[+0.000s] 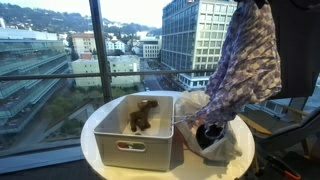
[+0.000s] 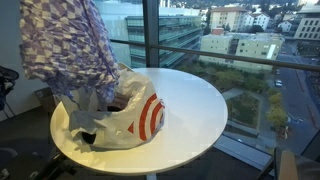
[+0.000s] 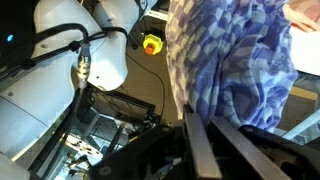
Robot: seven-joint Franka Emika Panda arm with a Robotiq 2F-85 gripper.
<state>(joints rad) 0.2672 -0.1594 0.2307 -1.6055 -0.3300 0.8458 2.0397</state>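
Note:
My gripper [image 3: 200,116] is shut on a blue-and-white checkered cloth [image 3: 235,60] and holds it high above the table. In both exterior views the cloth [image 1: 240,60] [image 2: 70,45] hangs down from the top edge, where the gripper is out of frame. Its lower end reaches the open mouth of a white plastic bag with a red bullseye mark [image 1: 215,140] [image 2: 140,115]. The bag lies on a round white table [image 1: 92,140] [image 2: 210,110].
A white plastic bin [image 1: 112,150] stands on the table beside the bag, with a brown soft object [image 1: 143,115] inside. Floor-to-ceiling windows with a railing [image 1: 60,75] run behind the table. The robot's white arm links [image 3: 90,50] and cables show on the left of the wrist view.

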